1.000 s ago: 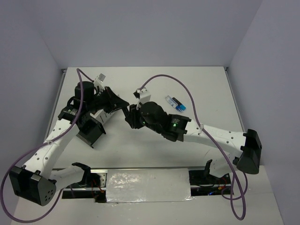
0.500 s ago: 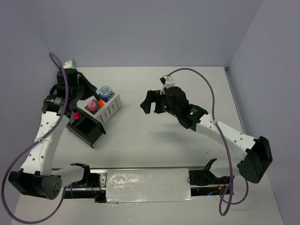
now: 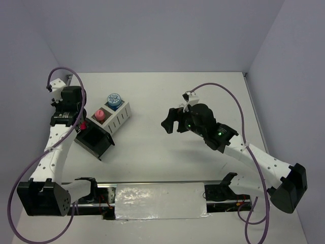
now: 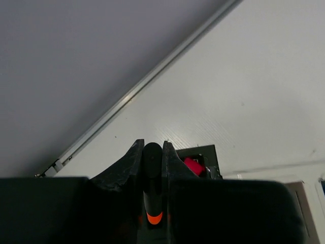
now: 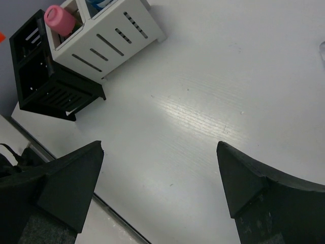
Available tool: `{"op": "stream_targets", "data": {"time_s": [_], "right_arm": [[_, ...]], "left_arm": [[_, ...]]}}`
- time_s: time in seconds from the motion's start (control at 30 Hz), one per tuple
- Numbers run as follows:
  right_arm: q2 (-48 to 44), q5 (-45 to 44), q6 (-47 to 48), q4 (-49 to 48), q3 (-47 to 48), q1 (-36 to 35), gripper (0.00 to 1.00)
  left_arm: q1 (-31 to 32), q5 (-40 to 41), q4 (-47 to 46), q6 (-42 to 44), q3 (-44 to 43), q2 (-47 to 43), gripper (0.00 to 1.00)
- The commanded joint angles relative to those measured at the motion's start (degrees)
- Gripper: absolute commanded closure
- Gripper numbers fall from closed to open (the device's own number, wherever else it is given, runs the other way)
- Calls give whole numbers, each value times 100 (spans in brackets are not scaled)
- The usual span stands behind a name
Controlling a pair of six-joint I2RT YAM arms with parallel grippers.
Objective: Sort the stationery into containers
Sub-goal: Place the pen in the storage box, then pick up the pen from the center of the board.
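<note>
Left gripper [image 4: 152, 146] first: its jaws are clamped tight on the orange highlighter [image 4: 152, 170], a smooth round barrel with a black end poking up between them and an orange band lower down. From above, that gripper sits at the far-left side of the bench [image 3: 203, 91], a white surface with a faint wood grain, close over the black organizer [image 3: 95, 141]. That one is matte black and boxy, with square compartments and thin slots in its walls. Through the left wrist camera, a small pink-red item [image 4: 194, 165] shows in 1 black-framed compartment; what it is, I cannot tell. Just beside it stands the white organizer [image 3: 118, 118], pale, with long slots cut in its side. It holds the pink tube [image 3: 100, 116], upright with a rounded top, and in the next compartment a round blue patterned tape roll [image 3: 114, 99]. Over to the right gripper [image 5: 160, 146]: jaws spread wide apart, nothing between them, over bare bench, well apart from the 2 organizers.
</note>
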State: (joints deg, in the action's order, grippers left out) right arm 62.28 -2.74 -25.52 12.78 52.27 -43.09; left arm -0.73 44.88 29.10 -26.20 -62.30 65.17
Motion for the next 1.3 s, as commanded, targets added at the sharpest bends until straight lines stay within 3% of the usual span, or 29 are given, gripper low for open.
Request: {"op": "stream_targets", "data": {"time_s": [0.0,0.1,0.27,0.37,0.47,0.57,0.67,0.7,0.9,1.0,1.03,1.13,1.27], "right_arm": [[-286,20,170,58,-59,38,0],[-357,-16,231,120,-94,81,0],[-287,352,223,67,-94,310,0],[-217,476,249,58,-33,371,0],[-120,634,302,50,72,512,0],[-6,793,372,58,116,722,0],[283,969,582,111,204,1100,0],[546,803,774,320,274,1353,0],[1566,389,1074,637,652,2357,3],[2348,-112,1372,1058,1275,2682,16],[2550,-217,1409,1182,1460,2814,28],[3210,-446,1594,1394,2128,2964,34],[3964,-639,1813,1613,2849,3052,35]], "left_arm": [[-129,530,-853,264,208,-4,100],[-138,381,-1151,246,525,-65,100],[-138,249,-1451,45,1009,-136,87],[-138,310,-1469,-70,1167,-188,60],[-138,355,-1504,-114,1256,-180,23],[-146,249,-1443,-140,1212,-153,10],[-147,109,-1189,-228,1045,-241,6],[-138,-109,-822,-280,810,-276,1],[-129,-1533,894,-572,-342,-4,1],[-67,-2420,1124,-405,-327,-100,1],[-59,-2806,1150,-378,-300,-231,1],[-41,-3414,1203,-228,-221,-521,1],[-24,-4223,1238,-53,-46,-873,1]]}}
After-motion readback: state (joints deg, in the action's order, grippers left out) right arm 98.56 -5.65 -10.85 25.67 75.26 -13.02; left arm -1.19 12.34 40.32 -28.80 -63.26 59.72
